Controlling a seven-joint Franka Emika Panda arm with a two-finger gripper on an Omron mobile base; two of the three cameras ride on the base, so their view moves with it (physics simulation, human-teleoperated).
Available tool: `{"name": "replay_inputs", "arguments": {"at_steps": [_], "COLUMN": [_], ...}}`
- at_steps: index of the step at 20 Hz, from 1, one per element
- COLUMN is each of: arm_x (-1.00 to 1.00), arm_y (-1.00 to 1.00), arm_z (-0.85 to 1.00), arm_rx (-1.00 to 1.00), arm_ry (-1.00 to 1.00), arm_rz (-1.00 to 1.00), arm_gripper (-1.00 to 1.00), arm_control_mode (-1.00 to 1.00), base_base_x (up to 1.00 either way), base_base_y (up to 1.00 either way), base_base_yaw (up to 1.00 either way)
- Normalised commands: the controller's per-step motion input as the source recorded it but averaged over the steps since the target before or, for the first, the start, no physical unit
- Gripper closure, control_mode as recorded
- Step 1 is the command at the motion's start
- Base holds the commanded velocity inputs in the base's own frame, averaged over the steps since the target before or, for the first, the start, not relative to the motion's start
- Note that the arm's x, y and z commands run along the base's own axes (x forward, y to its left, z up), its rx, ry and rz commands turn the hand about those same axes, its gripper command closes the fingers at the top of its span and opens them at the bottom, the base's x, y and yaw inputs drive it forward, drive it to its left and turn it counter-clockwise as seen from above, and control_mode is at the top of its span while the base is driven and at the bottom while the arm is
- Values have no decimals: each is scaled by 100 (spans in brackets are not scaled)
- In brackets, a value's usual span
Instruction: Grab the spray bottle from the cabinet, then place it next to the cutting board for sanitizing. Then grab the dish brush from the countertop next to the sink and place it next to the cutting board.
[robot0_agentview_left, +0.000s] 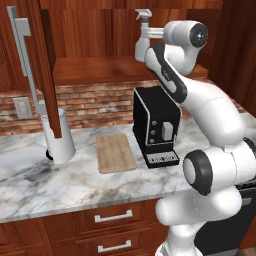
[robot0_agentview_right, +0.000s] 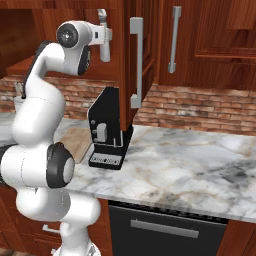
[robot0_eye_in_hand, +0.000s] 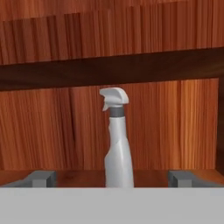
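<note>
Up inside the open reddish-brown wooden wall cabinet (robot0_agentview_left: 120, 70), the small pale grey-white plastic spray bottle (robot0_eye_in_hand: 117, 140) stands upright on the plain shelf, trigger head pointing left in the hand view. The two-finger gripper (robot0_eye_in_hand: 112, 178) faces it straight on with its dark finger tips (robot0_eye_in_hand: 41, 178) spread wide apart, one to each side of the bottle's base and neither touching it, so the claw is open and holds nothing. From the left base view the bottle (robot0_agentview_left: 142, 37) shows just beyond the white arm's wrist; from the right base view it (robot0_agentview_right: 103, 35) sits right at the end of the hand, beside the cabinet door with its long silver bar handle (robot0_agentview_right: 136, 62).

Below, on the white marble countertop with grey veining (robot0_agentview_left: 60, 185), the flat light-tan wooden cutting board (robot0_agentview_left: 115, 152) lies between a white cylindrical paper-towel roll (robot0_agentview_left: 59, 137) and a black coffee machine (robot0_agentview_left: 156, 127), just beside the machine's left side.
</note>
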Motion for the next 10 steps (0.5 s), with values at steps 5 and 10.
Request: {"name": "replay_inputs", "arguments": {"at_steps": [5, 10], "arm_x": [58, 50], "arm_y": [0, 0], "arm_z": [0, 0], "arm_rx": [0, 0], "arm_ry": [8, 3], "arm_rz": [0, 0], "arm_gripper": [-100, -100], "arm_control_mode": [-100, -100], "base_base_x": [0, 0], "base_base_y": [0, 0], "base_base_yaw": [0, 0]}}
